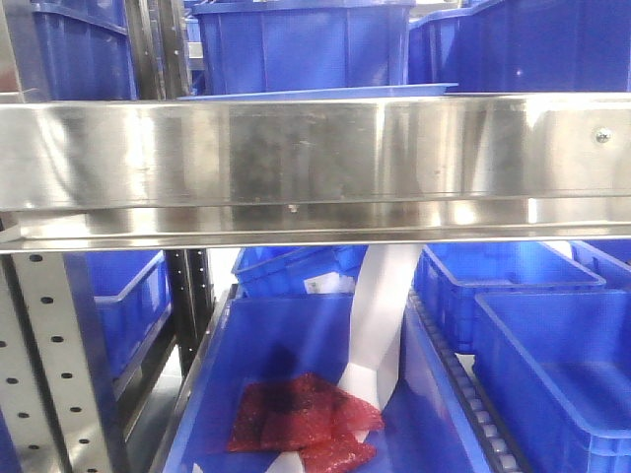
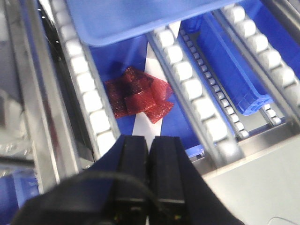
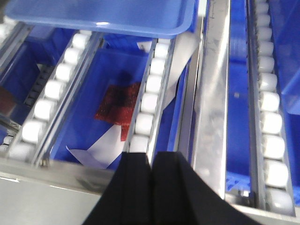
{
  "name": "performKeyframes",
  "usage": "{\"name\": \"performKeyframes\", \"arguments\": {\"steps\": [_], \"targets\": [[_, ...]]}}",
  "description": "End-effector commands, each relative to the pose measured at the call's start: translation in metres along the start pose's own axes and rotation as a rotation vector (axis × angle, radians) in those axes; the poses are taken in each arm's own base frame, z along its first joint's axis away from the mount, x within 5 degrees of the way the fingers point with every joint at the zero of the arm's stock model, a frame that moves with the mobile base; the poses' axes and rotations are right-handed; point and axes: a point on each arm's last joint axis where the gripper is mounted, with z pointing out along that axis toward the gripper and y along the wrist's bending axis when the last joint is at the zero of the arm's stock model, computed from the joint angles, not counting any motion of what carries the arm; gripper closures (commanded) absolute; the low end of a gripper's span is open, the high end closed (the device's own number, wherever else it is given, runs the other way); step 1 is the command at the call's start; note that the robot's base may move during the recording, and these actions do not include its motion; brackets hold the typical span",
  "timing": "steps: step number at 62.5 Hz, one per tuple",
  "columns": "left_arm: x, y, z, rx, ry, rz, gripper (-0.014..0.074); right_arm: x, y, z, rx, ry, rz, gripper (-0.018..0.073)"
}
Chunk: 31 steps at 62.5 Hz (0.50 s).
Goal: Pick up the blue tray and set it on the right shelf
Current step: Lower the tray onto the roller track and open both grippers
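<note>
The light blue tray lies flat on the white roller tracks of the right shelf, at the top of the left wrist view. It also shows at the top of the right wrist view. In the front view only its thin rim shows above the shelf's shiny steel front lip. My left gripper is shut and empty, back from the tray's near edge. My right gripper is shut and empty too, also apart from the tray.
Deep dark blue bins stand behind the tray, and more bins are on the level below. A red mesh bag and a white paper strip lie in a lower bin. A perforated upright stands at the left.
</note>
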Motion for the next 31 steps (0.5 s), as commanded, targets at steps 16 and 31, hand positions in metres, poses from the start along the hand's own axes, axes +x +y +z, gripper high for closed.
{"name": "performKeyframes", "arguments": {"steps": [16, 31], "targets": [[0.083, 0.002, -0.055, 0.021, -0.339, 0.007, 0.0638, 0.076, -0.015, -0.037, -0.031, -0.268, -0.052, 0.0505], [0.178, 0.009, -0.064, 0.027, -0.527, 0.005, 0.0638, 0.14, -0.027, -0.042, -0.035, -0.378, -0.09, 0.0505]]}}
